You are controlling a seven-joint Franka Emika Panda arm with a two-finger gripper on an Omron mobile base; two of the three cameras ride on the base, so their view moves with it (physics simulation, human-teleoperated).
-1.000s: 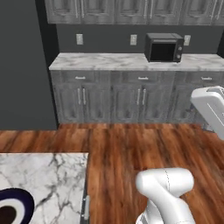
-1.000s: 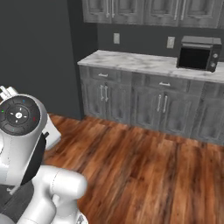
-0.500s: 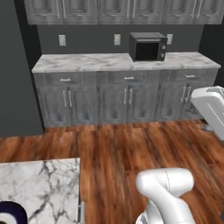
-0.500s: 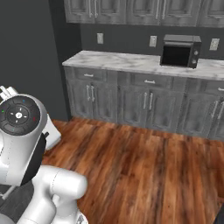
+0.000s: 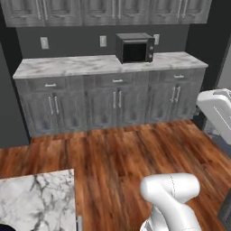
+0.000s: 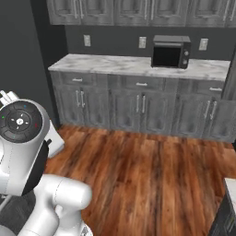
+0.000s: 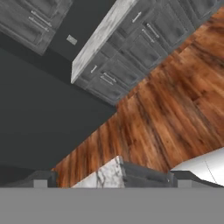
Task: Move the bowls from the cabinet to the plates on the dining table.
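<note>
- Dining table [image 5: 40, 198]: you see just one corner of its white marble top at the lower left of the left base view, cut off by the frame. A sliver of something dark at the very bottom edge there is too small to identify.
- Your hand view catches the same marble corner [image 7: 107, 175] between the fingertips [image 7: 41, 180].
- Your gripper [image 7: 111, 181] has its jaws spread wide, with nothing between them.
- Ahead of you lies a wood floor [image 5: 122, 153], then a marble counter [image 5: 90, 65] over grey drawers and doors.
- A black microwave [image 5: 134, 47] sits on that counter, with grey upper cabinets [image 6: 138, 11] above against a dark wall.
- Your white arm [image 6: 23, 143] is folded close beside the base, elbow raised.
</note>
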